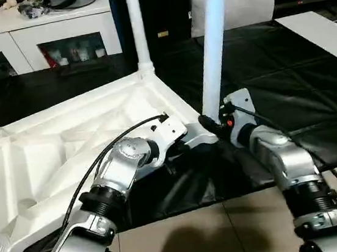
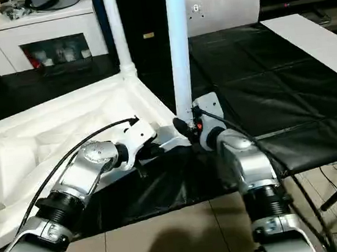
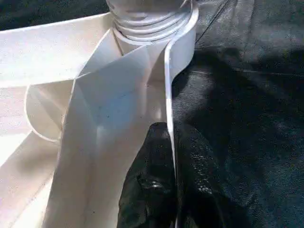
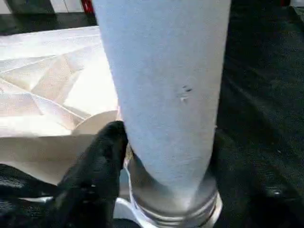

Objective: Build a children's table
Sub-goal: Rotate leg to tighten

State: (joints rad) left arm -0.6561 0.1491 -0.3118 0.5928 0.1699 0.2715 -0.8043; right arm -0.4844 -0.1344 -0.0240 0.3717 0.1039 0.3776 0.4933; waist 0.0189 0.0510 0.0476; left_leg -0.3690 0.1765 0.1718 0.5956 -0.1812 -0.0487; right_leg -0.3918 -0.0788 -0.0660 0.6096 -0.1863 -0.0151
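Upside-down table top (image 1: 67,151) on the black mat (image 1: 286,81), legs standing in its corner sockets.

We pinched the top's rim with our left gripper (image 3: 171,156), fingers closed on it; our right gripper (image 4: 156,156) straddled the nearest leg (image 1: 212,53) at its base, grip unclear. No readable writing.

Both upright legs, the near leg (image 1: 213,47) and the far leg (image 1: 136,25), run off the frame's top edge. The top (image 1: 67,151) is cut at the left edge. The right gripper (image 4: 164,156) shows one finger (image 4: 95,175); the leg hides the other.
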